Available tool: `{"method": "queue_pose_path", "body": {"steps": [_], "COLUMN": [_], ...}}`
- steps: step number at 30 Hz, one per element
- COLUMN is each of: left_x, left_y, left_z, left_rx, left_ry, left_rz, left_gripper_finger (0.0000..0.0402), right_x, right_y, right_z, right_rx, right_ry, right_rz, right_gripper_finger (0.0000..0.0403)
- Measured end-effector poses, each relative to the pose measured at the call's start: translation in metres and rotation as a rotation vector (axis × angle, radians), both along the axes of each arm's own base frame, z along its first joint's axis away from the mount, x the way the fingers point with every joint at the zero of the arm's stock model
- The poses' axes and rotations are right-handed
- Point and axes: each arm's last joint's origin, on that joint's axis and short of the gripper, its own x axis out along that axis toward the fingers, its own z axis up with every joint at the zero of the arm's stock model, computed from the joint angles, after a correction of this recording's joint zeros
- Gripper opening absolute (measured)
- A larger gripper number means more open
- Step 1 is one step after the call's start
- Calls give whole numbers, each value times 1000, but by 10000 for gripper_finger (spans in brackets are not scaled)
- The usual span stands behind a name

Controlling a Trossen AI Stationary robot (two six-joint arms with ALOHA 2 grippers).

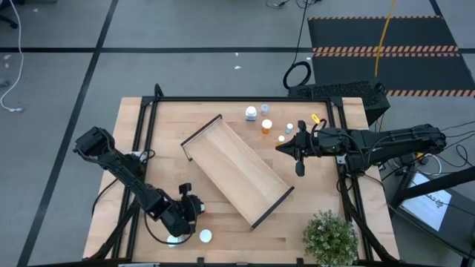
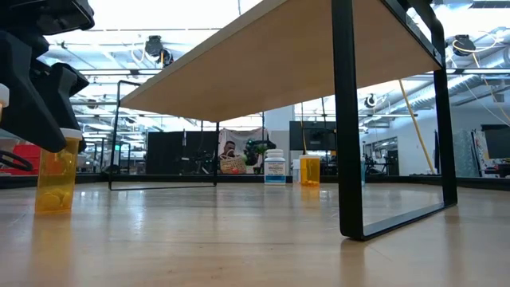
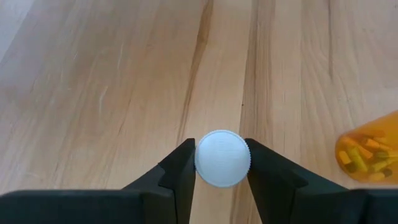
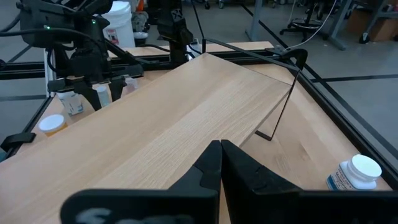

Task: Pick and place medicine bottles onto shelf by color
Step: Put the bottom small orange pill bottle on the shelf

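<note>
The light-wood shelf [image 1: 236,170] stands slantwise mid-table on its thin dark end walls [image 2: 348,119]. My left gripper [image 3: 222,163] is at the near left, shut on a white-capped medicine bottle [image 3: 222,158] whose body is hidden under the cap. An orange bottle [image 3: 367,155] is close beside it. Several more bottles [image 1: 266,126] stand at the far side beyond the shelf. My right gripper [image 4: 221,155] hovers shut and empty over the table to the right of the shelf. My left gripper pinches the bottle's white cap [image 3: 205,158] by its round rim between the two fingers, one on each side. The fingers slant down from the near left. The cap faces up; what lies under it is hidden by the cap.
A potted plant [image 1: 330,237] sits at the near right corner. A white-capped bottle [image 1: 205,236] stands by the near edge, right of my left arm. A white bottle with a blue label [image 4: 354,174] stands near the shelf's far side. The black frame [image 1: 245,99] borders the table.
</note>
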Motion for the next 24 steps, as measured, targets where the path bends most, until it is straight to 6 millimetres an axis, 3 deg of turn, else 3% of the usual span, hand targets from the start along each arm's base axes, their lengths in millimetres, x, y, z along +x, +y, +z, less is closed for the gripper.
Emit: {"method": "queue_pose_path", "body": {"steps": [12,24], "left_x": [-1,-8], "left_y": [2,15], "left_z": [6,43], "left_rx": [3,-18], "left_ry": [-13,-93], "left_rz": [-21,-62], "left_gripper_finger": [133,134], "right_x": [0,0], "right_y": [0,0], "right_z": [0,-6], "right_rx": [0,-21], "right_ry": [-1,12], "right_rz": [0,7], "right_gripper_finger": [0,0]}}
